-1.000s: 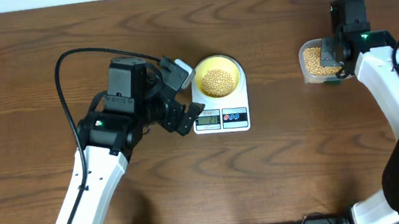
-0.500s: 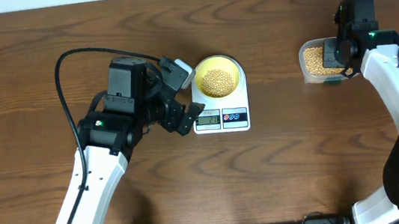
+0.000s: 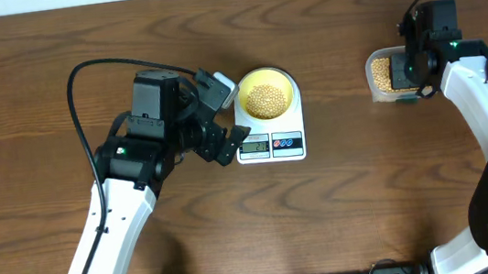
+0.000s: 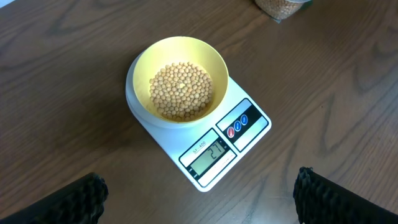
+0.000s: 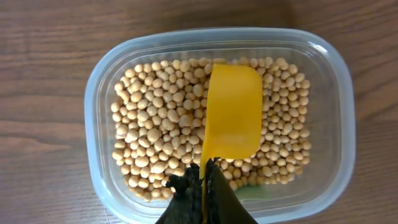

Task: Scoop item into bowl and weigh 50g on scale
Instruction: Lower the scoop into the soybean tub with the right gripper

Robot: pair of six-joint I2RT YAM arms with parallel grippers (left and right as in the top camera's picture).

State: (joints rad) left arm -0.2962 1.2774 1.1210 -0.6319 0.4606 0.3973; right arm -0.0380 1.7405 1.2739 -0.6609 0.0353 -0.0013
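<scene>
Tabletop [image 3: 34, 69] of dark wood carries the whole setup, with the work split across its two sides. On the left side, the left gripper [image 3: 230, 114] hovers well above the scale [image 4: 249, 134], its fingers spread wide and holding nothing. The white scale sits near the middle of the table, well apart from the clear plastic container [image 5: 99, 93] at the right. The pale-yellow bowl [image 4: 214, 59] stands on the scale's round platform.

Over the container, the right gripper [image 5: 199, 186] is clamped on the handle of a bright yellow scoop [image 5: 233, 112]. Its cup looks empty and hangs above the beans [image 5: 155, 137] that fill the container. More of them lie heaped in the bowl. The display [image 4: 208, 152] seems to read 27, so the weight is probably well short of target.

The step in hand looks like another fill. It would go best with the scoop's lip driven low into the bed and then levelled before lifting, so that nothing rolls off on the long carry to the bowl. Smaller loads will matter as the reading nears fifty.

The open left fingers sit well above the scale and must not touch it, or the reading will shift. The route from container to bowl shows no obstacle.
</scene>
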